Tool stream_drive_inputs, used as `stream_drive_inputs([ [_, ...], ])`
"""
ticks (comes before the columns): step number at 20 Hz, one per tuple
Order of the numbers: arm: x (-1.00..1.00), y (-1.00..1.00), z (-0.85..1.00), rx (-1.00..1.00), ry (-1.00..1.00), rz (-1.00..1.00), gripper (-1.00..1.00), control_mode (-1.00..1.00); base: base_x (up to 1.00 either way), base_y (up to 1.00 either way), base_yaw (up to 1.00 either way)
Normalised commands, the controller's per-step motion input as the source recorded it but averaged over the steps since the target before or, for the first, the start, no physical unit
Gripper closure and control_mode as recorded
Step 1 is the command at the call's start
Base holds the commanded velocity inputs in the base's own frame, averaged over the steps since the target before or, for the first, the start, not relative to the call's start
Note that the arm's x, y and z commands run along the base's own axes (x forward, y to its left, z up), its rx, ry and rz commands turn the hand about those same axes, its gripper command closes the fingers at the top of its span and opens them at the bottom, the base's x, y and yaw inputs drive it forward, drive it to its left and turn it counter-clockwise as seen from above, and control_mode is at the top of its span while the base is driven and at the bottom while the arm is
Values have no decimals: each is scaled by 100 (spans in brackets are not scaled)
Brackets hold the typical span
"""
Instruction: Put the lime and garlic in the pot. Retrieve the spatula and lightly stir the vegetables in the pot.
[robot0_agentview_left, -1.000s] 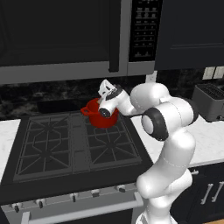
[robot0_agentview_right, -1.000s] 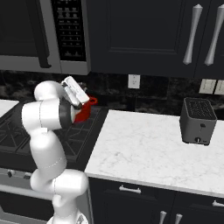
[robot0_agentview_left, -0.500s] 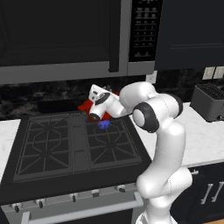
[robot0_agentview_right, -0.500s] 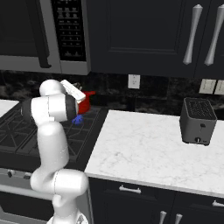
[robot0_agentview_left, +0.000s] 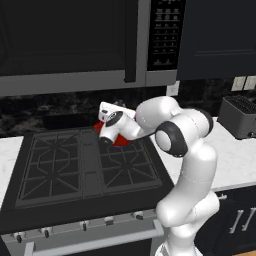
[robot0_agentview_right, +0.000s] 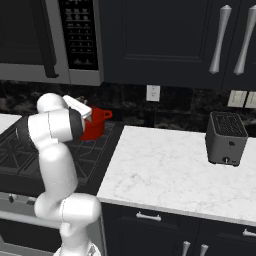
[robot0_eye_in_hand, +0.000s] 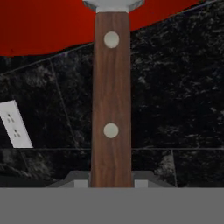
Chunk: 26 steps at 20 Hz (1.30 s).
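Claw (robot0_agentview_left: 106, 140) clamped narrow on the wooden spatula handle (robot0_eye_in_hand: 111, 100), handle's long axis running straight up the middle of the hand view toward the red pot (robot0_eye_in_hand: 52, 24) across the top edge. Pot (robot0_agentview_left: 120, 139) sitting mid-frame at the rear of the stove (robot0_agentview_left: 60, 170), directly behind the claw, partly hidden by the wrist. Lime and garlic impossible to make out.

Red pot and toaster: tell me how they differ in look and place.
The red pot is bright red and round with loop handles; the toaster is dark grey and boxy. The red pot sits on the black stove; the toaster stands on the white marble counter. The arm crowds the red pot; the toaster stands alone. Both are upright near the backsplash.
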Motion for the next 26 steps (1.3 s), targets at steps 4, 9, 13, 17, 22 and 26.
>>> stream_drive_inputs([
  [4,-39,0,1,-5,0,0,100,-100,0,0,0],
  [9,-23,8,10,3,10,0,100,-100,0,0,0],
  [13,-27,19,13,9,17,0,100,-100,0,0,0],
  [17,-11,20,-28,5,15,0,100,-100,0,0,0],
  [22,7,1,-95,-3,6,0,100,-100,0,0,0],
  [26,7,1,-100,-6,0,0,100,-100,0,0,0],
])
